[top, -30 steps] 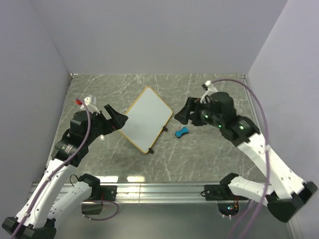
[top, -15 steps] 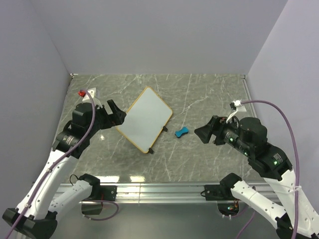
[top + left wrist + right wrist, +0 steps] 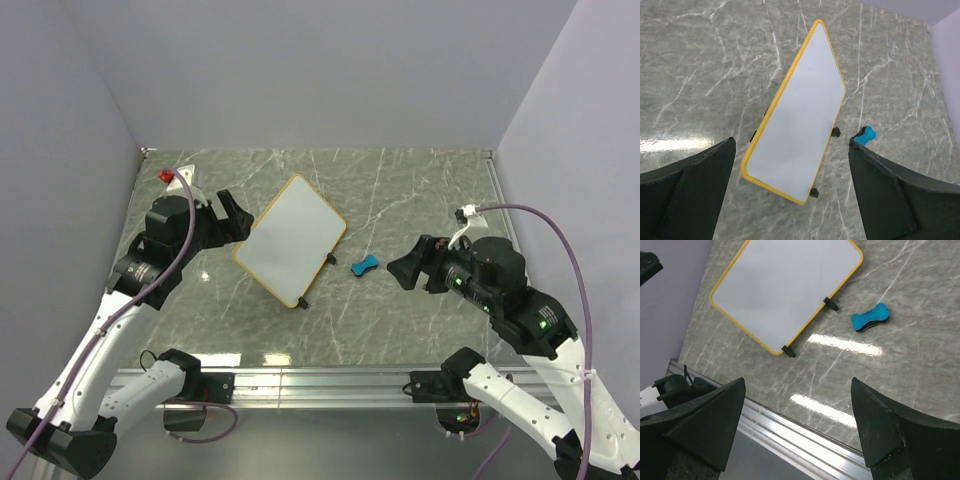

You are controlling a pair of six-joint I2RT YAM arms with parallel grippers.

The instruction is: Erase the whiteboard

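Observation:
The whiteboard (image 3: pixel 290 238) lies flat on the marble table, white with a yellow frame and two black feet; its surface looks clean, with no marks showing. It also shows in the left wrist view (image 3: pixel 800 115) and the right wrist view (image 3: pixel 785 287). The blue bone-shaped eraser (image 3: pixel 364 265) lies on the table just right of the board, also in the right wrist view (image 3: pixel 869 318) and partly behind a finger in the left wrist view (image 3: pixel 865 135). My left gripper (image 3: pixel 233 222) is open and empty, above the board's left edge. My right gripper (image 3: pixel 405 268) is open and empty, right of the eraser.
The marble table (image 3: pixel 420 200) is walled by purple panels at left, back and right. An aluminium rail (image 3: pixel 320 380) runs along the near edge and shows in the right wrist view (image 3: pixel 805 445).
The right arm pulled back from beside the board and eraser to the right and nearer the front. The left gripper drew slightly back from the board's left edge.

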